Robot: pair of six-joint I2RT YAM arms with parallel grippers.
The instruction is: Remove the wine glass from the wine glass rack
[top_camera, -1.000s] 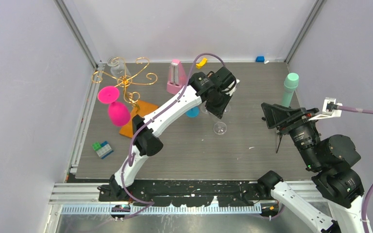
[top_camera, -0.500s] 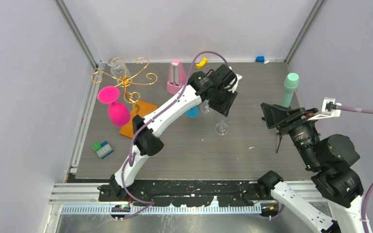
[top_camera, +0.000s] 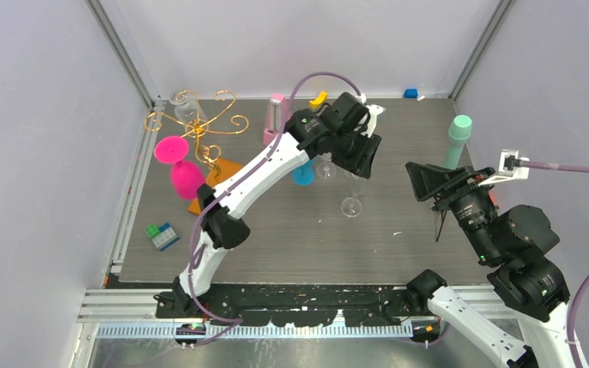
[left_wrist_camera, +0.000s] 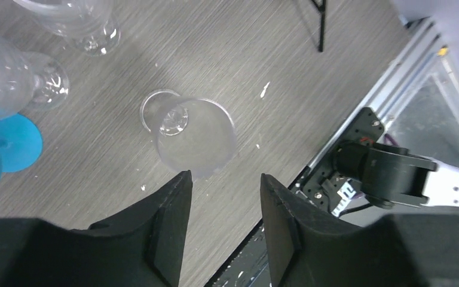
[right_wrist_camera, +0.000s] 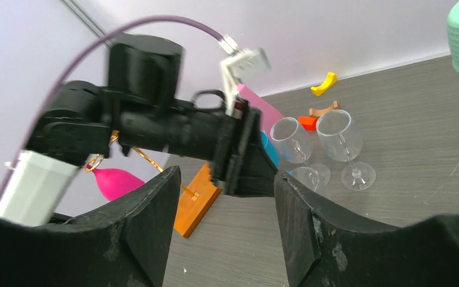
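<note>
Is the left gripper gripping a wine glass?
No, the left gripper is open and empty, and the clear wine glass stands free on the table below it.

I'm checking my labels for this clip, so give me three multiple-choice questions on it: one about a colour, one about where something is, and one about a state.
1. What colour is the flat base of the wine glass rack?
A green; B white; C orange

2. Where is the clear wine glass nearest the left gripper?
A hanging on the rack; B standing on the table under that gripper; C lying on its side

3. How do the left gripper's jaws stand?
A open, holding nothing; B shut on a stem; C shut on a cloth

Answers:
1 C: the right wrist view shows an orange slab under the gold wire.
2 B: the left wrist view looks down into its rim, with its foot on the table.
3 A: the fingers stand apart with only the table between them.
</note>
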